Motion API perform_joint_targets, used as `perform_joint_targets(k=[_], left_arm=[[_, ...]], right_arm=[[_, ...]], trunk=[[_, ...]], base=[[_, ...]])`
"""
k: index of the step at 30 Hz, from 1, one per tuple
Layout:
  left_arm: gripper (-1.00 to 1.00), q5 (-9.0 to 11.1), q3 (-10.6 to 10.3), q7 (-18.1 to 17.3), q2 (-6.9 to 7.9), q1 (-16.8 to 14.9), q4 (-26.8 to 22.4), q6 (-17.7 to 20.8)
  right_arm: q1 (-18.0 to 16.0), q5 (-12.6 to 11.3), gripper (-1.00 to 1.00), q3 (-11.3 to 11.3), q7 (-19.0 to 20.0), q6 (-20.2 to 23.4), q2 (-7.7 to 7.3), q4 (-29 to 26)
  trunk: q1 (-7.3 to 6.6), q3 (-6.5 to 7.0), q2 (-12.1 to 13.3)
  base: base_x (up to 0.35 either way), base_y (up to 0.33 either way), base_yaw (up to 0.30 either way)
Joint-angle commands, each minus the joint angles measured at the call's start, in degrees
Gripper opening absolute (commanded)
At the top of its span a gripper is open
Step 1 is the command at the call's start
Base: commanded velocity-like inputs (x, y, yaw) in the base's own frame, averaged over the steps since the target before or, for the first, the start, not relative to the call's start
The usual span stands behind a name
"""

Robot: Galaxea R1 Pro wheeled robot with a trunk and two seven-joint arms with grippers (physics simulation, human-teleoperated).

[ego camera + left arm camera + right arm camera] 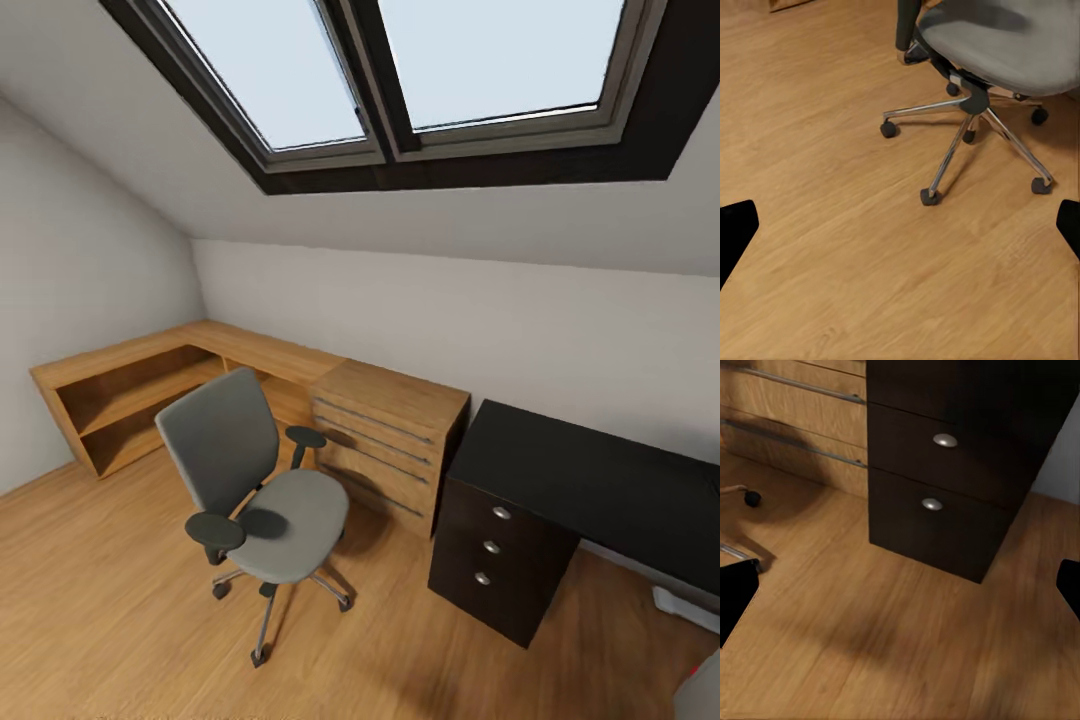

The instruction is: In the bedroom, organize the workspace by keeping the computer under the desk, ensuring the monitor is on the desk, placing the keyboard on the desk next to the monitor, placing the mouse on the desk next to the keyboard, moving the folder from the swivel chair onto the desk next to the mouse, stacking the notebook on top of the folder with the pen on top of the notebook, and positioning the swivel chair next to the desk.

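Observation:
The grey swivel chair (258, 478) stands on the wood floor left of the middle, its seat bare, about a chair's width from the black desk (600, 480). The shown part of the desk top is bare. Its black drawer unit (495, 555) fills much of the right wrist view (945, 472). My left gripper (900, 232) hangs open over the floor, just short of the chair's chrome base (967, 127). Open too, my right gripper (900, 592) is high over the floor before the drawer unit. The computer, monitor, keyboard, mouse, folder, notebook and pen are out of view.
A light wooden drawer chest (390, 440) stands between chair and desk, joined to a low wooden corner shelf (130, 385) along the walls. A sloped ceiling with skylights (400, 80) hangs overhead. A white object (690, 605) lies low under the desk.

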Motion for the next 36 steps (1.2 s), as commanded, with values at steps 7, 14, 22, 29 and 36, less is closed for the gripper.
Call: perform_joint_targets(k=[7, 14, 22, 29, 36], left_arm=[[1.00, -0.18, -0.43, 0.45, -0.73, 1.10, 0.02, -0.17], [1.00, -0.24, -0.54, 0.13, -0.80, 1.42, 0.02, -0.17], [1.00, -0.25, -0.55, 0.22, -0.60, 1.47, -0.02, 1.43], [1.00, -0.14, -0.46, 0.44, -0.30, 1.47, 0.02, 3.21], [1.00, -0.08, -0.33, 0.60, -0.20, 1.47, 0.02, 3.57]], right_arm=[[0.08, 0.63, 1.00, -0.45, -0.24, -0.21, -0.11, 0.11], [0.10, 0.63, 1.00, -0.45, -0.25, -0.21, -0.20, 0.11], [0.09, 0.67, 1.00, -0.45, -0.25, -0.21, -0.24, 0.11], [0.09, 0.71, 1.00, -0.45, -0.20, -0.21, -0.25, 0.11], [0.10, 0.78, 1.00, -0.45, -0.16, -0.21, -0.25, 0.11]], trunk=[[0.04, -0.06, -0.13], [0.04, -0.05, -0.13], [0.04, -0.05, -0.13], [0.04, -0.05, -0.13], [0.04, -0.05, -0.13]], base=[[0.000, 0.000, 0.276], [0.000, 0.000, 0.277], [0.000, 0.000, 0.278], [0.000, 0.000, 0.279], [0.000, 0.000, 0.279]])
